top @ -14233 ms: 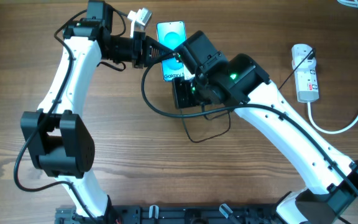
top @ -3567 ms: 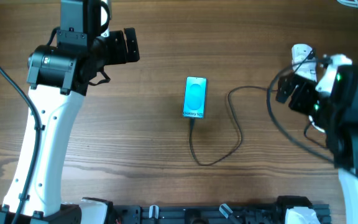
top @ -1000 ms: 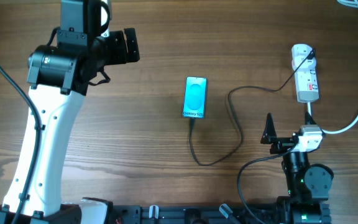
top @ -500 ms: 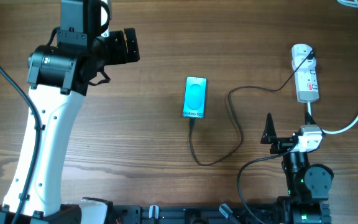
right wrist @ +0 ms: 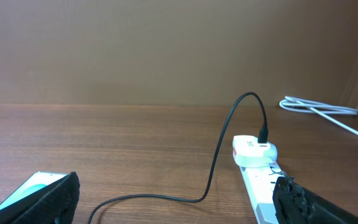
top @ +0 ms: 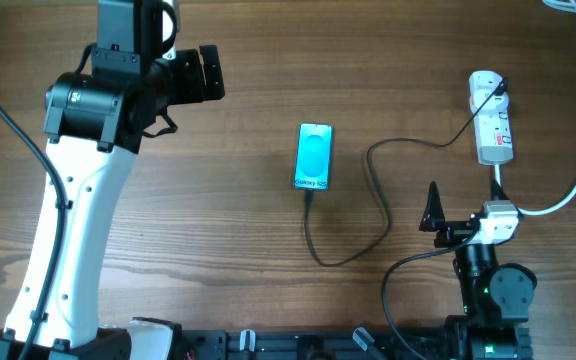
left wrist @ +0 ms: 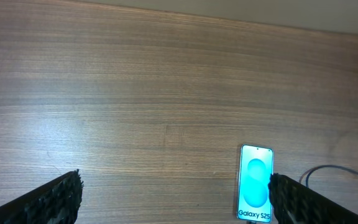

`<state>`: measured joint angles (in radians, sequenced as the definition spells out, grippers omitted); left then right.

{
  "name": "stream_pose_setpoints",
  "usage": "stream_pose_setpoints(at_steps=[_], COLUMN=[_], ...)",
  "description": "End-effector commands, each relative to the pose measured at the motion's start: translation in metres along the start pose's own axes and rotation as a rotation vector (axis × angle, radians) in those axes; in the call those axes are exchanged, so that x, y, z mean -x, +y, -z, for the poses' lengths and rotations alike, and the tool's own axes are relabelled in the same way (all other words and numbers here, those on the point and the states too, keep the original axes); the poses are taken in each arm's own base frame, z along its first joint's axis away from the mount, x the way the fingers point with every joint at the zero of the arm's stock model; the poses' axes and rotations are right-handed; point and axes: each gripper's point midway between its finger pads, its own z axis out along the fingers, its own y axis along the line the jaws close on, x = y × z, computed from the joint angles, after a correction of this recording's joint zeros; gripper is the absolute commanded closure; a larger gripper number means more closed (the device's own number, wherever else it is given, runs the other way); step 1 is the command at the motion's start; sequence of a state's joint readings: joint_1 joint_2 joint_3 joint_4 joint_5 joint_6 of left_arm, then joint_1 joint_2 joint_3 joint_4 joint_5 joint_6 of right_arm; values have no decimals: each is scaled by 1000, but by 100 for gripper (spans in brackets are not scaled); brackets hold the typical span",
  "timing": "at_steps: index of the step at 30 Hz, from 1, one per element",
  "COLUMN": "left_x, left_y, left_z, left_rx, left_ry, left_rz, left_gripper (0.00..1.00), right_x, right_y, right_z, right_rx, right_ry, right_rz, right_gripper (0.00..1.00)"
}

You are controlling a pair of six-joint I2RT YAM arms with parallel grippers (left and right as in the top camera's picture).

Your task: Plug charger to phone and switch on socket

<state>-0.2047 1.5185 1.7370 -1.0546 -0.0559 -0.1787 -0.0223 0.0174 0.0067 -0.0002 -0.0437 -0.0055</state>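
- The phone (top: 314, 156) lies flat near the middle of the wooden tabletop (top: 228, 250), screen up and lit cyan, with a white band of text at its lower end
- The charger (top: 383, 215), a thin black cable, meets the phone's lower short edge, runs toward the robot, loops round to the right and then climbs to the socket (top: 494, 125)
- The socket is a white strip lying at the far right of the tabletop, well apart from the phone; the cable ends at a white block seated on the strip's far end
- Red marks show on the strip, but whether its switch is on cannot be told
- A thick white cord (top: 568, 190) leaves the socket's near end and curves away to the right edge
- The left end effector (left wrist: 173, 205) hangs high over the left part of the tabletop with its fingers spread wide, holding nothing; its wrist camera sees the phone below and to the right
- The right end effector (right wrist: 176, 205) sits low at the near right, just off the cable loop, fingers spread wide and empty
- From the right wrist camera the phone's corner shows at lower left and the socket, with the cable arching up out of the white block, at lower right
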Motion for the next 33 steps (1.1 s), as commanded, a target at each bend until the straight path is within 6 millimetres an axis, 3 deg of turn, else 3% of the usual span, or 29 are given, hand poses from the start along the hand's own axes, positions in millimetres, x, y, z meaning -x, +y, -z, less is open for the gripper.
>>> stream_pose_setpoints(at_steps=[1,6,11,15,18,19,24,29,33], left_x=[0,-6,-50,-75,-98,-119,-174,-195,-194], left_y=[3,5,6,10,18,23,38,52,51], left_z=[0,0,9,26,30,28,25,35,33], left_rx=[14,20,19,13,-1,-13,-40,-73,-104], left_ry=[-3,20,194,211,157,127,-23,-300,-476], left_rz=[11,9,-5,-39,-64,-83,-76,-42,-58], left_gripper=[0,0,0,0,0,0,0,0,0], right_x=[3,3,3,3,3,3,3,3,3], right_y=[1,1,1,1,1,1,1,1,1], right_z=[1,1,1,1,1,1,1,1,1], right_rx=[4,4,4,4,4,4,4,4,4], right_ry=[-14,-13,-14,-13,-13,-13,-13,-13,-14], right_rz=[19,19,19,19,19,19,19,19,18], right_gripper=[0,0,0,0,0,0,0,0,0])
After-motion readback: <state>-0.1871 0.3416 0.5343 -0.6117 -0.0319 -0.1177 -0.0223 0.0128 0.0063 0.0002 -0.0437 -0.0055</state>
